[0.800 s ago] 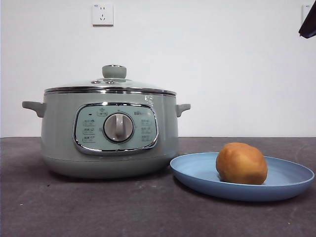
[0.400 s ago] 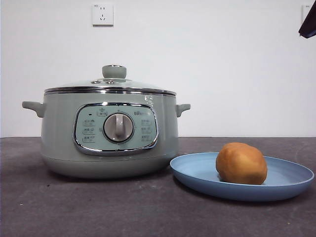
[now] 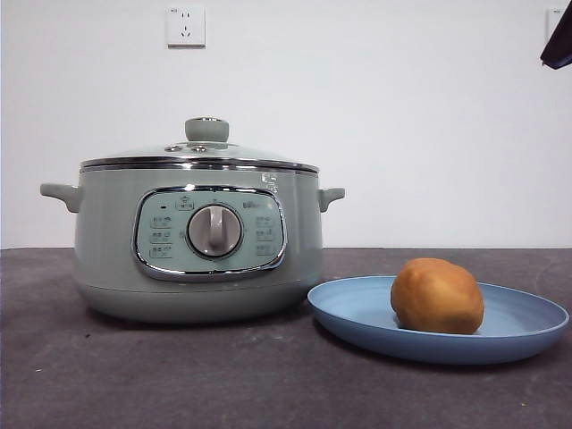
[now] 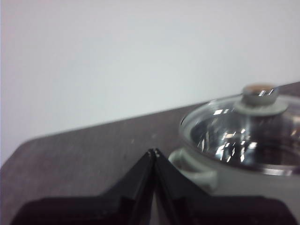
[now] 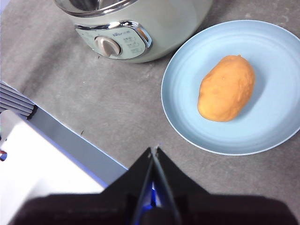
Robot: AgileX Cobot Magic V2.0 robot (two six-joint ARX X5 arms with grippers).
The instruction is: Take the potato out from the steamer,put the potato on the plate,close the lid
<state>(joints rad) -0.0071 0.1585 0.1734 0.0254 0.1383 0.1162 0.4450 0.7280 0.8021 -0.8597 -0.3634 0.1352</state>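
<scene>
Already the rounded orange-brown potato (image 3: 437, 296) lies on the wide, matte light-blue plate (image 3: 357, 308), which sits on the dark grey counter (image 3: 179, 375) just beside the large pale sage-green steamer (image 3: 107, 241) with its chrome-framed dial panel. The low-domed glass lid (image 3: 192, 152) with the green knob rests squarely on the steamer's chrome rim, so by my reading every step is done and only a clean finish remains. The left gripper (image 4: 153, 152) hangs beside the steamer's side handle, fingers pressed together on nothing; the right gripper (image 5: 153, 149) hovers above the counter near the plate, fingers likewise closed and empty. Doing this well means keeping both arms clear of the steamer, brushing neither handle nor knob, and leaving the plate undisturbed.
</scene>
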